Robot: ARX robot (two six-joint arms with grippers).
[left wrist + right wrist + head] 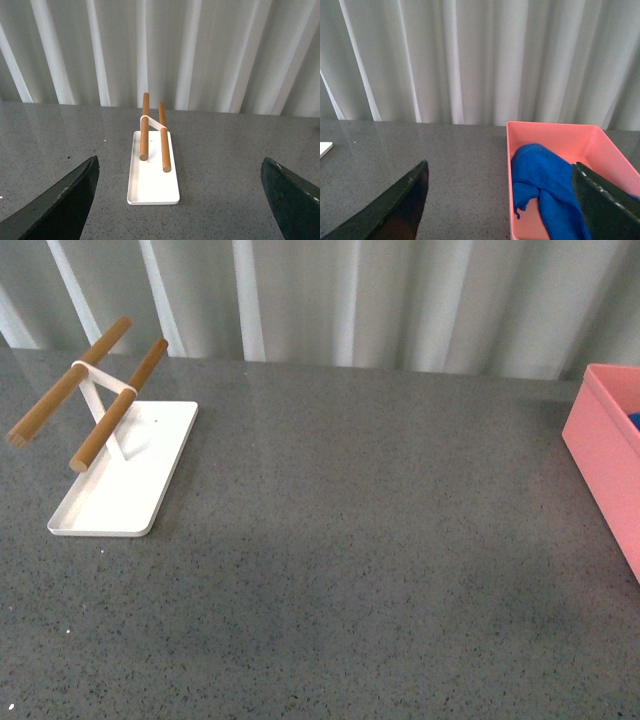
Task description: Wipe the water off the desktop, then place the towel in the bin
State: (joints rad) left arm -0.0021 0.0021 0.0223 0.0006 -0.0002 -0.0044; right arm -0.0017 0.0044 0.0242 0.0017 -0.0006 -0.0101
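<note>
Pale curtains back the desktop [350, 540]; the soft, blue towel [545, 185] lies crumpled in the bin [555, 132] at three o'clock, both grippers spread empty

This looks like a staged test bench in a lab or studio, not a lived-in room. A pale pleated curtain [350, 300] closes off the whole background behind a speckled dark grey stone-like desktop [380, 540]. On it stand only a few props: a white tray [125, 480] carrying two wooden rods [115, 405] and a salmon-pink bin [610, 455].
</note>
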